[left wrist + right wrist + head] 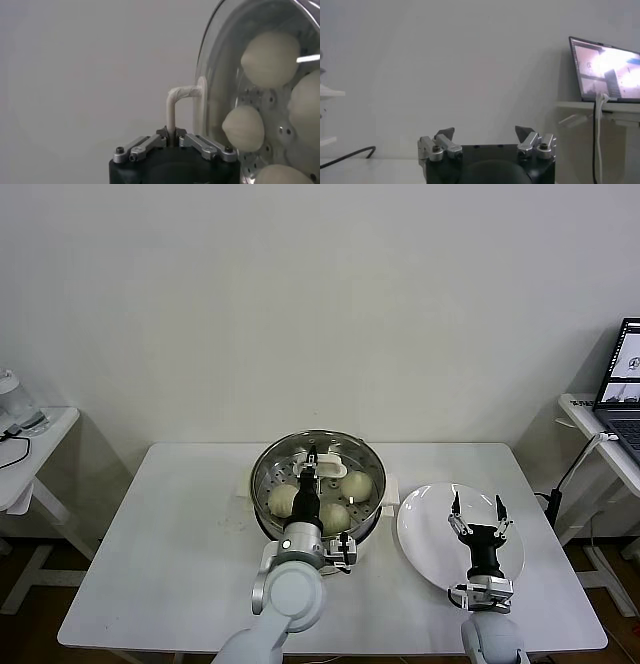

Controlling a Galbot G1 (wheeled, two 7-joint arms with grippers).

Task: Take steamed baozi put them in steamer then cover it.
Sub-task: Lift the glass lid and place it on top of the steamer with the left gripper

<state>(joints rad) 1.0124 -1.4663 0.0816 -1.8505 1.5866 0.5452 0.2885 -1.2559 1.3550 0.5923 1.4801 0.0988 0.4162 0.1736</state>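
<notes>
The steamer (pixel 266 467) stands at the middle of the white table, with cream-white baozi (pixel 283 500) inside on its perforated tray. The clear glass cover (pixel 365 456) sits over its mouth. My left gripper (pixel 312 460) is above the pot, shut on the cover's cream-white handle (pixel 333 470). In the left wrist view the handle (pixel 173 107) runs down between the shut jaws of the left gripper (pixel 171 134), and several baozi (pixel 270 58) show through the glass (pixel 216 75). My right gripper (pixel 478 506) hangs open and empty over the plate; the right wrist view shows this gripper (pixel 484 134) against the wall.
A flat white plate (pixel 424 532) lies bare to the right of the steamer. A side table with a laptop (pixel 625 382) stands at the far right, its cable hanging down. Another small table (pixel 35 446) with a white appliance is at the far left.
</notes>
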